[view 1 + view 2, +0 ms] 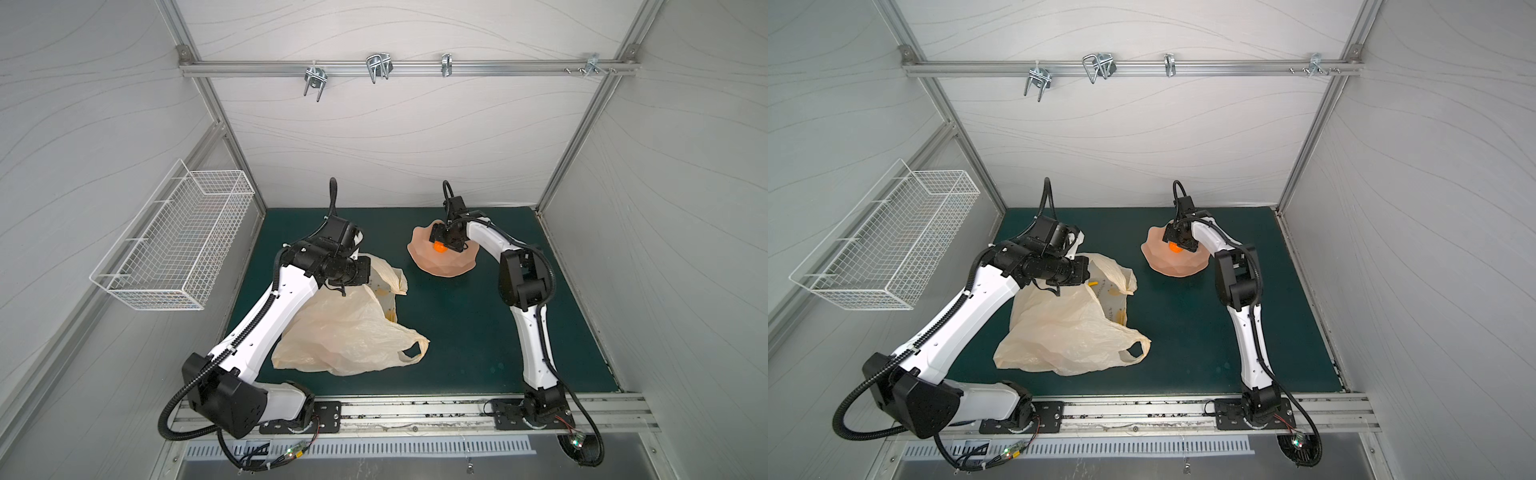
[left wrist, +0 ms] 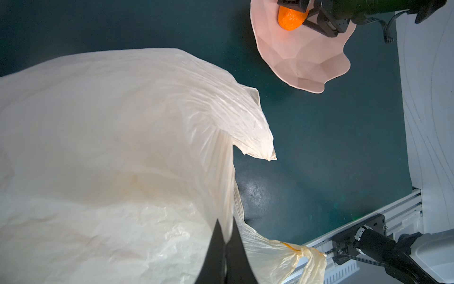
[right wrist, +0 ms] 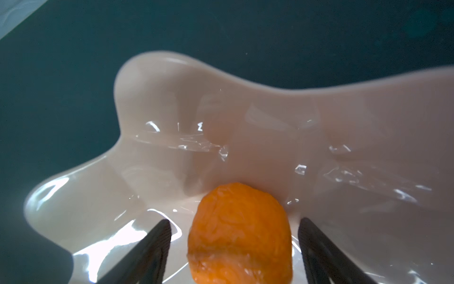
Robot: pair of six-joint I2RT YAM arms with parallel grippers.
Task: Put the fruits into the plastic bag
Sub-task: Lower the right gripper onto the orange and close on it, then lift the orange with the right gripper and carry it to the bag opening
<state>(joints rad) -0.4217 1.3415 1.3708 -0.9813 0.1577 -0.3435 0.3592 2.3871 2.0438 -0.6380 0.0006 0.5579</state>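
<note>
Our right claw [image 3: 234,221] stands wide around the orange fruit [image 3: 239,233] in the pink bowl [image 3: 196,110] near the desk's [image 1: 457,340] far edge, and we see gaps on both sides. Our left claw [image 2: 226,222] is clenched on the plastic bag's [image 2: 110,147] rim, left of the desk's middle.

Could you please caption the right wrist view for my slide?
Open right hand straddles an orange fruit in the pink scalloped bowl.
</note>
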